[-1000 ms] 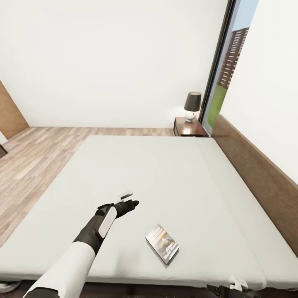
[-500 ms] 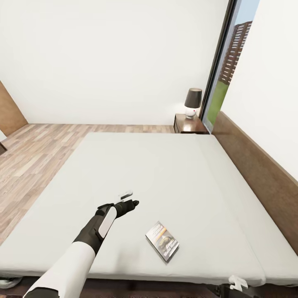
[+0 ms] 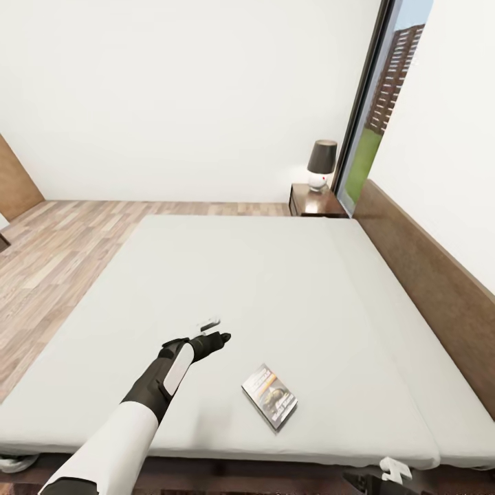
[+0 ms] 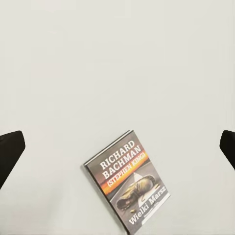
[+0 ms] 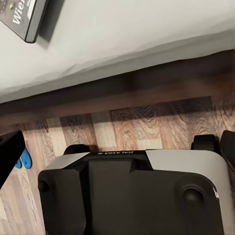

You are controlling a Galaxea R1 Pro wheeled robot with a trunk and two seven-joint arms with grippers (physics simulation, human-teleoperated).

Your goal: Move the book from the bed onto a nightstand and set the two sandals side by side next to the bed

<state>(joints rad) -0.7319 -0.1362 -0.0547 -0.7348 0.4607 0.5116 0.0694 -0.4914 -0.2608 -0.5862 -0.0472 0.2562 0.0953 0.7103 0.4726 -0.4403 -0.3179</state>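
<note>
Closest in, the right wrist view looks down on the robot's own grey and black base (image 5: 132,191) standing on brown wood-plank floor (image 5: 161,122) at the bed's edge, with a sliver of a bright blue sandal (image 5: 23,159) on the floor beside it; the right gripper (image 5: 117,147) shows two dark fingertips far apart at the frame's sides, so its claw is wide and empty. Just beyond, the thin dark paperback book (image 3: 269,400), lettered "RICHARD BACHMAN" with an orange stripe, lies flat on the light grey mattress of the large low bed (image 3: 261,275), near its nearest edge. The left gripper (image 3: 218,338) hovers over the mattress just beside the book, apart from it, claw spread wide with nothing in it. Farther off, a low dark brown wooden nightstand (image 3: 317,203) carries a white lamp with a dark shade (image 3: 321,163) by the tall window. The step in hand looks like reaching for the book; next the left gripper should shift over the book, descend and close across a thin edge.
</note>
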